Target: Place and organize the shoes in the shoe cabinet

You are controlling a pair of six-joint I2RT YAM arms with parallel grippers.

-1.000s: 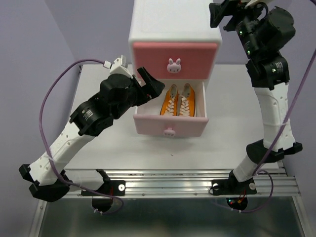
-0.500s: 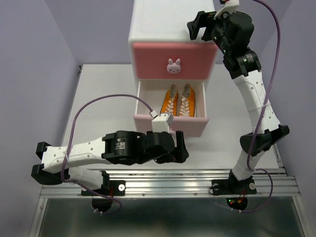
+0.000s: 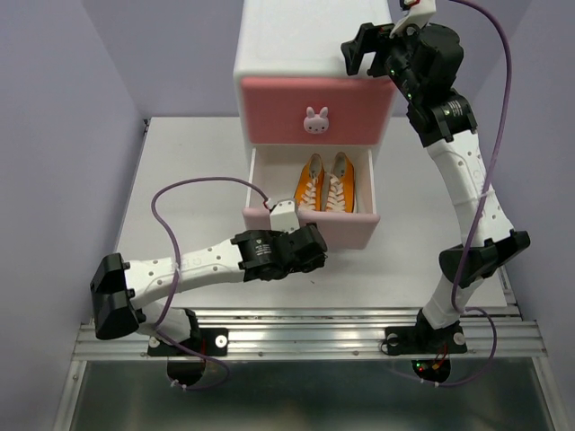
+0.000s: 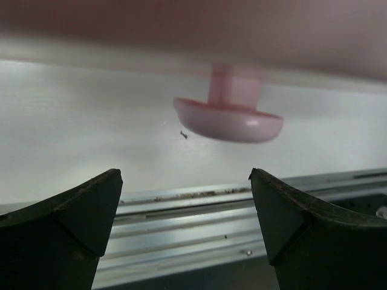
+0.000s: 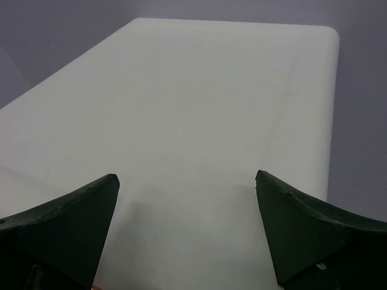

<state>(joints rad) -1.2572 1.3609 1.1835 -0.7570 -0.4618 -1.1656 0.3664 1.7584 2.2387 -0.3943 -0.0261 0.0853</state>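
A: Where's the left gripper (image 4: 184, 176)?
B: Jaws spread, low before the knob (image 4: 233, 118) of the lower drawer (image 3: 350, 229) (not touching it).
A: Shoes?
B: 2 orange sneakers (image 3: 325, 184) lie side by side in that pulled-out drawer.
A: And the right gripper (image 5: 187, 178)?
B: Jaws apart, above the shoe cabinet (image 3: 310, 54) top.

The shoe cabinet (image 3: 296, 45) is white, with a deeper pink upper drawer front (image 3: 355, 108) bearing a white bunny knob (image 3: 315, 119), and a pale pink lower drawer front (image 3: 346, 231). The two visible shoes (image 3: 325, 182) are orange with white laces. In the blurred left wrist view the lower knob (image 4: 228, 119) looks pink, perhaps from shadow.
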